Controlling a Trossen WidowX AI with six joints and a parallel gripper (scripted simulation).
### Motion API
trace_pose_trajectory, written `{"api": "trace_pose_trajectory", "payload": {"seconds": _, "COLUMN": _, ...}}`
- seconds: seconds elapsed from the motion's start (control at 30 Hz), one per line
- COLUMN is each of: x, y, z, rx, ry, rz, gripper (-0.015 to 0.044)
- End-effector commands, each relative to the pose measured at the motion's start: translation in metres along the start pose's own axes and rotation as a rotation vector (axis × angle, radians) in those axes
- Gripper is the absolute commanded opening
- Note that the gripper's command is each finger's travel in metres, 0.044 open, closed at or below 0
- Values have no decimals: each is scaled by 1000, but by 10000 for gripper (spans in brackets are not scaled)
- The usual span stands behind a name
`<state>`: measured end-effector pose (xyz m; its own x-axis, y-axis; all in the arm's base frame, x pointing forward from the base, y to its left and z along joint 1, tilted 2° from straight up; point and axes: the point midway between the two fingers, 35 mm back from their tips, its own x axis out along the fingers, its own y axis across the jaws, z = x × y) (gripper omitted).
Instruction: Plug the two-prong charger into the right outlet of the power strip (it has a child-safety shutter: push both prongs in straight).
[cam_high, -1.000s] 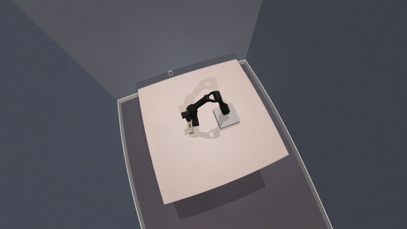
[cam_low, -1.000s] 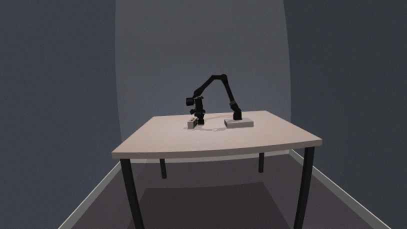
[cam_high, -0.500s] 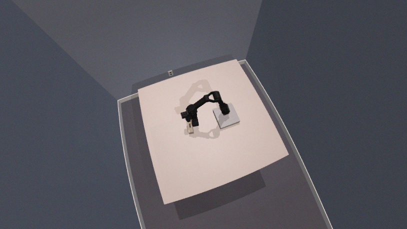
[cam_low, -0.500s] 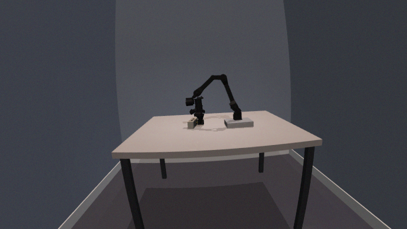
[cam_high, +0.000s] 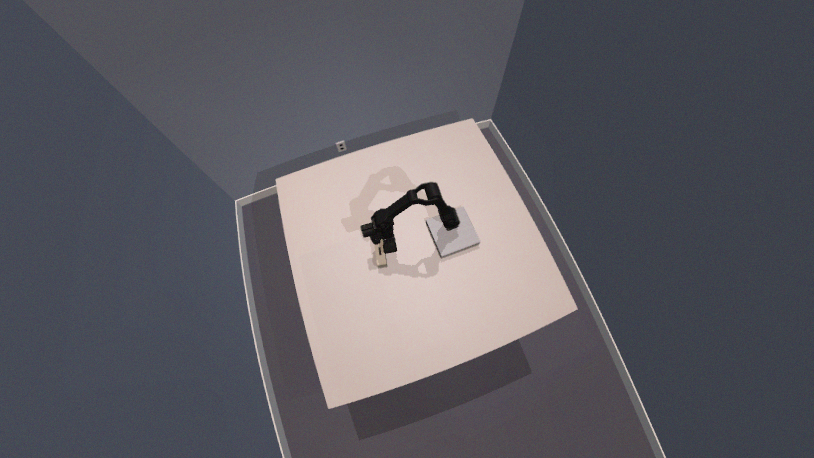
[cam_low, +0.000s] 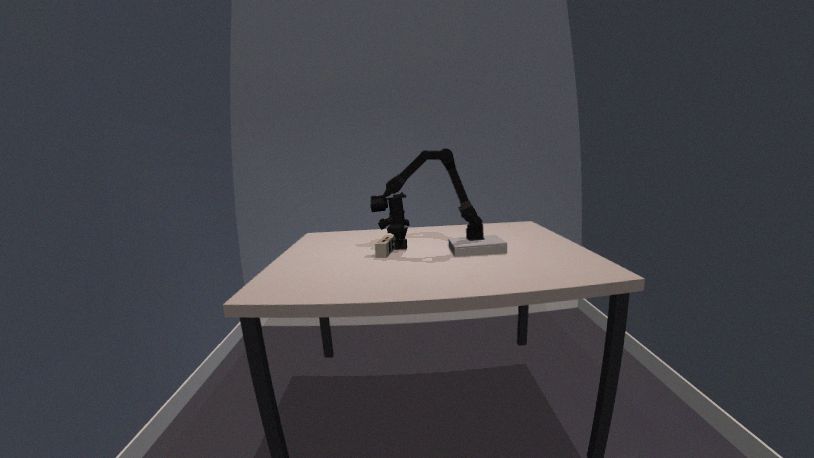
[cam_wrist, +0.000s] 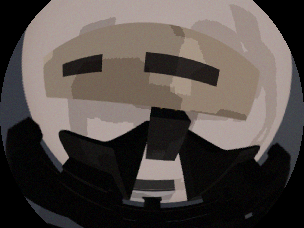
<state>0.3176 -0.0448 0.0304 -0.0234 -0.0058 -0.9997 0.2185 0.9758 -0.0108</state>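
The beige power strip (cam_high: 381, 262) (cam_low: 381, 249) (cam_wrist: 120, 82) lies on the table with two long dark slots on its top; dark openings show on its side facing the gripper in the exterior view. My gripper (cam_high: 389, 246) (cam_low: 400, 244) (cam_wrist: 163, 126) points down close beside that side and is shut on the black charger. The charger (cam_wrist: 167, 142) stands between the fingers, its front end at the strip's near edge, right of the strip's middle in the wrist view. Its prongs do not show. I cannot tell how deep they sit, or whether the charger's face touches the strip.
The arm's grey base plate (cam_high: 462, 243) (cam_low: 479, 249) sits on the table (cam_high: 455, 319) (cam_low: 432, 284), to the right of the strip in the top and exterior views. The arm arches between them. A small wall outlet (cam_high: 340, 146) is beyond the table's far edge.
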Motion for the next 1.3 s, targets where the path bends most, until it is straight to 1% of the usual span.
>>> {"api": "trace_pose_trajectory", "payload": {"seconds": 0.0, "x": -2, "y": 0, "z": 3, "rx": 0, "ry": -5, "rz": -1, "gripper": 0}}
{"api": "trace_pose_trajectory", "payload": {"seconds": 1.27, "x": -3, "y": 0, "z": 12, "rx": 0, "ry": -5, "rz": -1, "gripper": 0}}
